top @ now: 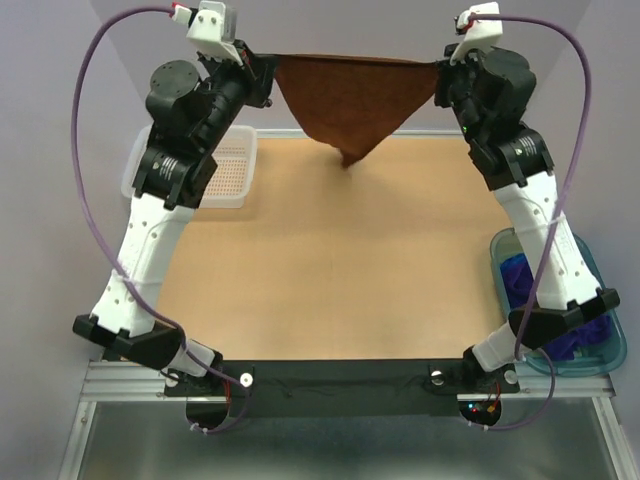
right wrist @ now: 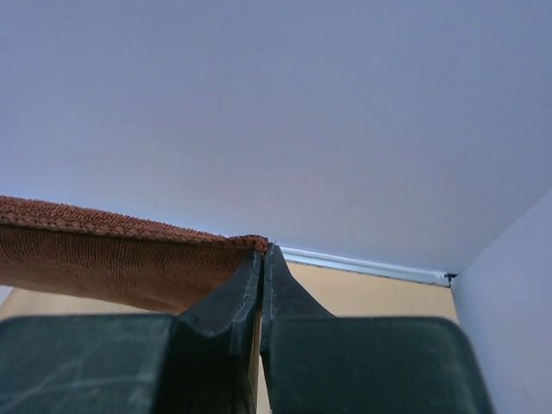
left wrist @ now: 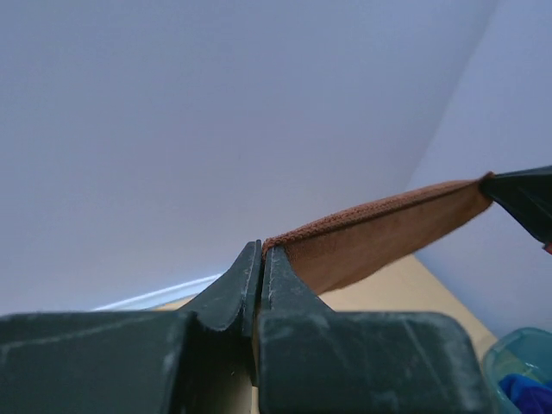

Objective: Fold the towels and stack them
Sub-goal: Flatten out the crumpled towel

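Brown towel (top: 350,100): top corners clenched in left claw (left wrist: 260,263) and right claw (right wrist: 262,259); tip hangs near bench (top: 320,270) far edge. Best lowered level and taut.

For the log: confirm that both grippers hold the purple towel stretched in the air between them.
Wrong colour: the left gripper and right gripper hold the brown towel stretched in the air between them; the top view shows it.
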Controlling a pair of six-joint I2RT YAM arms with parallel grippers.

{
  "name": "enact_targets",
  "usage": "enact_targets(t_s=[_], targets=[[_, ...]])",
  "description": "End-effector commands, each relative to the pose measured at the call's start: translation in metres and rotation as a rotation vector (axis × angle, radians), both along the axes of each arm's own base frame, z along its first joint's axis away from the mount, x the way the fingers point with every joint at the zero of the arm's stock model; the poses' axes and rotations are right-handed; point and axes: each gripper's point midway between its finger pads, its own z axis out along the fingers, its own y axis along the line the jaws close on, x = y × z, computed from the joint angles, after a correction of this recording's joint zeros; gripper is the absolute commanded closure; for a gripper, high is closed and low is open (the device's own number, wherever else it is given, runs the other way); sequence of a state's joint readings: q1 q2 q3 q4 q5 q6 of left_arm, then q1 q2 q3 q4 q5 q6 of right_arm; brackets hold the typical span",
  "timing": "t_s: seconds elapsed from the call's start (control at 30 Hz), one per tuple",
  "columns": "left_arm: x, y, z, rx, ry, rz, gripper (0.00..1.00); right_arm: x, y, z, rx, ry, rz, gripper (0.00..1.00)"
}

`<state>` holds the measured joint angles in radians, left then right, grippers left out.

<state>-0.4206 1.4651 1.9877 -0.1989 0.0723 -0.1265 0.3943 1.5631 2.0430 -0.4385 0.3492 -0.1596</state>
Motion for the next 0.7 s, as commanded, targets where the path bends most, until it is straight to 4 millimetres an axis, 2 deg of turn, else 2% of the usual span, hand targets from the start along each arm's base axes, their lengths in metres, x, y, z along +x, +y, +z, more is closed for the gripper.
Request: enact_targets(t_s=[0.0, 0.03, 0.07, 0.13, 0.17, 0.23, 0.27, 0.3, 0.37, 0.43, 0.53, 0.63, 0.67], targets=[[-0.065, 0.03, 0.072, -0.043, -0.253, 0.02, 1.0, -0.05, -0.032, 0.043, -0.084, -0.1, -0.022, 1.0], [-0.076, 0.03, 0.075, -0.048, -0.274, 0.005, 1.0, -0.058, -0.031, 0.046, -0.094, -0.112, 0.005, 0.99], [-0.092, 0.035, 0.079, -0.061, -0.305, -0.006, 1.0, -0.079, -0.031, 0.056, -0.1, -0.149, 0.05, 0.99], [-0.111, 0.036, 0.081, -0.065, -0.328, -0.036, 1.0, -0.1, -0.031, 0.064, -0.108, -0.184, 0.095, 1.0], [-0.127, 0.041, 0.089, -0.08, -0.365, -0.05, 1.0, -0.118, -0.032, 0.071, -0.106, -0.216, 0.128, 1.0], [-0.14, 0.043, 0.091, -0.089, -0.378, -0.072, 1.0, -0.137, -0.033, 0.08, -0.104, -0.251, 0.155, 1.0], [-0.153, 0.047, 0.096, -0.098, -0.4, -0.081, 1.0, -0.146, -0.033, 0.083, -0.103, -0.269, 0.176, 1.0], [-0.158, 0.044, 0.093, -0.097, -0.4, -0.104, 1.0, -0.162, -0.038, 0.091, -0.099, -0.299, 0.181, 1.0], [-0.17, 0.046, 0.095, -0.111, -0.414, -0.128, 1.0, -0.174, -0.039, 0.096, -0.096, -0.324, 0.199, 1.0], [-0.175, 0.048, 0.096, -0.122, -0.417, -0.13, 1.0, -0.183, -0.041, 0.102, -0.087, -0.343, 0.201, 1.0], [-0.173, 0.051, 0.095, -0.141, -0.403, -0.117, 1.0, -0.181, -0.042, 0.103, -0.084, -0.343, 0.196, 1.0], [-0.144, 0.05, 0.079, -0.152, -0.327, -0.057, 1.0, -0.16, -0.045, 0.092, -0.089, -0.297, 0.137, 0.99], [-0.12, 0.047, 0.059, -0.142, -0.259, -0.014, 1.0, -0.141, -0.047, 0.078, -0.102, -0.246, 0.093, 1.0]])
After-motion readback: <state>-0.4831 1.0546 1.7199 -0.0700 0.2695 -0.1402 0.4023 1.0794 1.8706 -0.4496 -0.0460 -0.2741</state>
